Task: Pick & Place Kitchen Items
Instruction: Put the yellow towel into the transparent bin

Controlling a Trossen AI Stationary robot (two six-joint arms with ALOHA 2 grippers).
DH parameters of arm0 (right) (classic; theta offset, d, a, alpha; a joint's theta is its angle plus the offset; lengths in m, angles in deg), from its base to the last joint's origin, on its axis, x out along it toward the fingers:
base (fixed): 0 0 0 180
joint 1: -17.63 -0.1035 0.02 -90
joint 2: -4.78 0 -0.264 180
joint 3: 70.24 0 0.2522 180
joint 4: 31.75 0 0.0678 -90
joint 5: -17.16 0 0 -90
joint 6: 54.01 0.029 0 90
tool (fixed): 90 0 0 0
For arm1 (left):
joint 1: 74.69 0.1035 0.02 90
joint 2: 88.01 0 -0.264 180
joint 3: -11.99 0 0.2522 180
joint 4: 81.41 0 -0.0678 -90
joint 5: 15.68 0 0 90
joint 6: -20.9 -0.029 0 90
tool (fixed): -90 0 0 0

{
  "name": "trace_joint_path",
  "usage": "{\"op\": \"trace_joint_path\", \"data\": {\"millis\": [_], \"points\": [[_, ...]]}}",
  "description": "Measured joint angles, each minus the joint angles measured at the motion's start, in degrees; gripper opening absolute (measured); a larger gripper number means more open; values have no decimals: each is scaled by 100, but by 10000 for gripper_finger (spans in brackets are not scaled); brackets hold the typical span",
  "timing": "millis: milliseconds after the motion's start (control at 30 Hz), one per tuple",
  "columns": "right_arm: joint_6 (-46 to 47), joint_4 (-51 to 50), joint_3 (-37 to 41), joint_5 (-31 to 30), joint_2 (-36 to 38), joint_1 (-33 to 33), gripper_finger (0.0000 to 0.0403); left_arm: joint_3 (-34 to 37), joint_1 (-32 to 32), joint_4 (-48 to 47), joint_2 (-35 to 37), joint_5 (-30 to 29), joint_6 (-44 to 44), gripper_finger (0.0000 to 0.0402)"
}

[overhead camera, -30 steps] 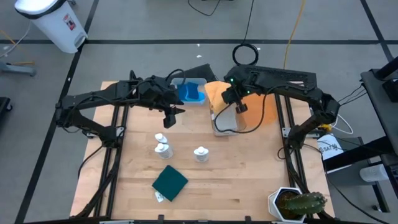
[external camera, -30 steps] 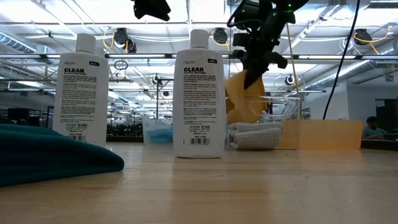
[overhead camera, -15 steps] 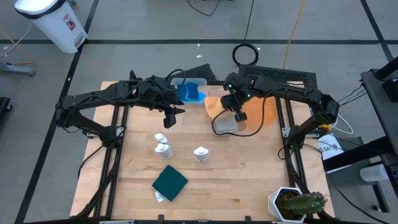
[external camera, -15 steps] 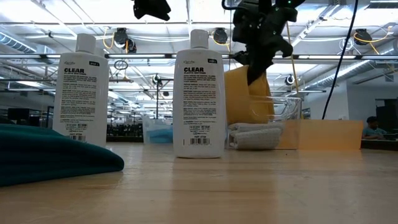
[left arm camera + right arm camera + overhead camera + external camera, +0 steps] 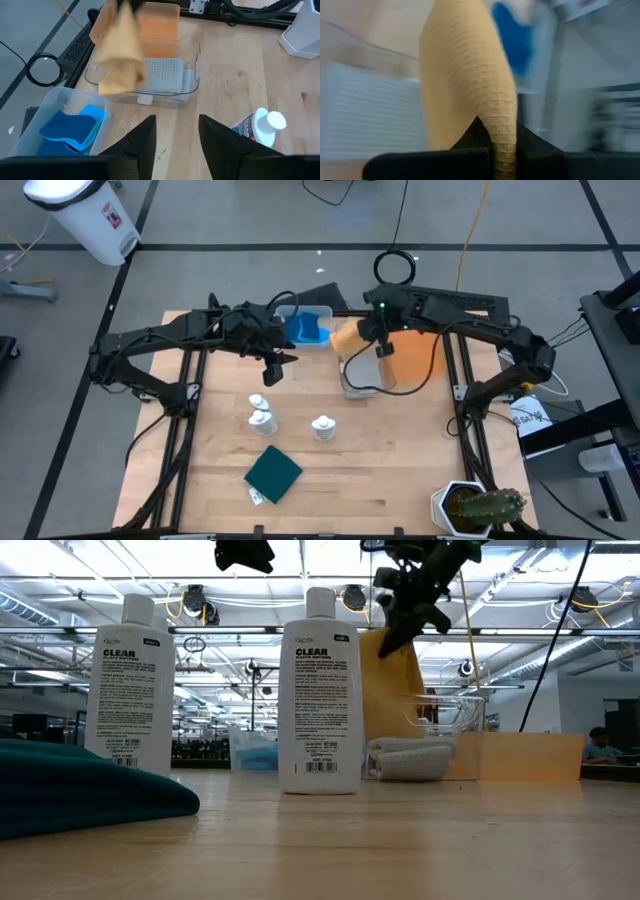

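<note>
My right gripper (image 5: 380, 342) is shut on the mustard-yellow cloth (image 5: 349, 338), which it holds over the clear bin (image 5: 352, 388) where the grey folded cloths (image 5: 162, 75) lie. My left gripper (image 5: 177, 135) is open and empty, hovering above the table left of that bin and near the bin of blue cloth pieces (image 5: 308, 330). Three white bottles (image 5: 264, 420) stand upright on the table. The dark green folded cloth (image 5: 273, 473) lies flat near the front edge. My right gripper pinches a bunched fold of the yellow cloth (image 5: 502, 142) between its two fingers. The fingers come from above, slanting down. The cloth hangs slack below them (image 5: 395, 675) over the left end of the clear bin.
An orange tray (image 5: 420, 358) lies right of the clear bin. A potted cactus (image 5: 485, 508) stands at the front right corner. Bare wood shows between the bottles and the cactus.
My right gripper has dipped toward the bin, then gone up and toward the table's far edge with the yellow cloth. The cloth has swung and now hangs narrower below the fingers.
</note>
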Motion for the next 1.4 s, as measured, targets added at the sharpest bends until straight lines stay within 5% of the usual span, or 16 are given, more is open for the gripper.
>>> {"op": "trace_joint_path", "data": {"millis": [400, 533, 1100, 1400], "points": [[-653, 438, 9, -335, 425, 698, 2, 0, 0, 2, 0, -4, 4, 152], [-408, 585, 173, 191, 432, 758, 2, 0, 0, 2, 0, -7, 12, 152], [-15, 964, 1491, 250, 430, -13, 2, 0, 0, 0, 0, -11, 4, 152], [1074, 597, 1543, 645, 430, -624, 2, 0, -2, 0, 0, -11, 6, 152]]}}
